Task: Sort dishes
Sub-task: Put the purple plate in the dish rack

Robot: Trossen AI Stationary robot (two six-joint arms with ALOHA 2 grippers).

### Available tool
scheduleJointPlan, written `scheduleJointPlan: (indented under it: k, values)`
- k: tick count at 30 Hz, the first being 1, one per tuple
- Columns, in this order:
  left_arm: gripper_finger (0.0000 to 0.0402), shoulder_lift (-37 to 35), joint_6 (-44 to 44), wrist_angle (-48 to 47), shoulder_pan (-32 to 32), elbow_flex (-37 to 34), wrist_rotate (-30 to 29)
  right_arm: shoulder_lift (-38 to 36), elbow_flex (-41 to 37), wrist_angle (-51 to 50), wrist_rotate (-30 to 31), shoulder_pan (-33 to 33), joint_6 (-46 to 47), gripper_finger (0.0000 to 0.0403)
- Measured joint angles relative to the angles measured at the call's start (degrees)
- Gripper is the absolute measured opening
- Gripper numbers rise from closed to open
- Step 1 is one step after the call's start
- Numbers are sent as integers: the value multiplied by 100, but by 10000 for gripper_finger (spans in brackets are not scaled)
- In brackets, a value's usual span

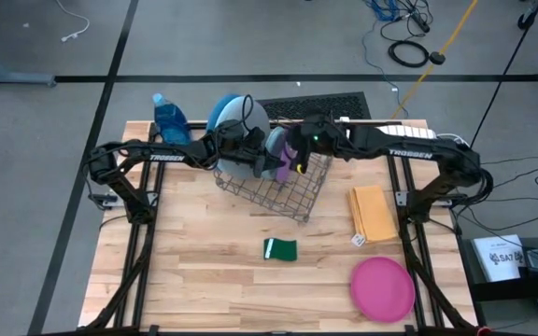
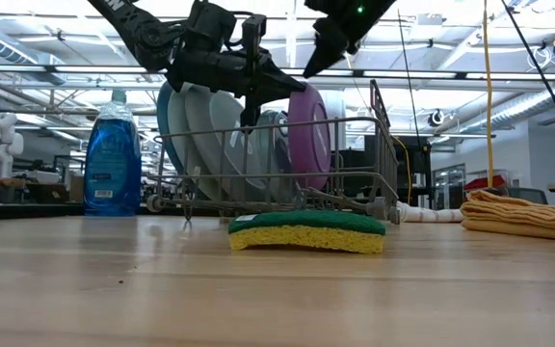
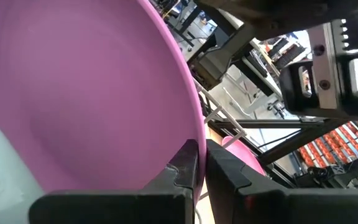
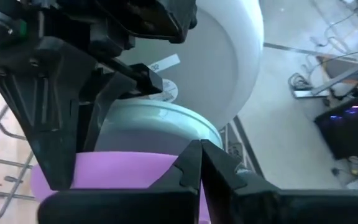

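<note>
Tabletop's rack (image 1: pixel 278 187) holds upright plates; left gripper is closed on the purple plate's rim, right hovers closed above, pink plate (image 1: pixel 382 288) nearer right.

"TROSSEN" — left arm (image 1: pixel 162 156), right arm (image 1: pixel 409 152)

Overhead looks straight down; low camera level across table; both share rack (image 1: pixel 274 182).

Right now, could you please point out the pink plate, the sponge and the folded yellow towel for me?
pink plate (image 1: pixel 382 287), high view, middle of its face.
sponge (image 2: pixel 306 231), low view, its side, at the seam between the green and yellow layers.
yellow towel (image 1: pixel 374 213), high view, centre of top fold.
</note>
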Motion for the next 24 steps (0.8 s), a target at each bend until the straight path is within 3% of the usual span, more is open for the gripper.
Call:
scheduleJointPlan:
  k: [7,13,24]
  values:
    - [25,7,35,17,3,-7,-61,276,37,-107,-481,-292,15,1]
    - [25,37,-5,-101,13,-31,-156,619,34,-129,-411,-357,53,1]
    - [26,-194,-60,-96,9,-31,-75,567,10,-317,-445,-388,248,0]
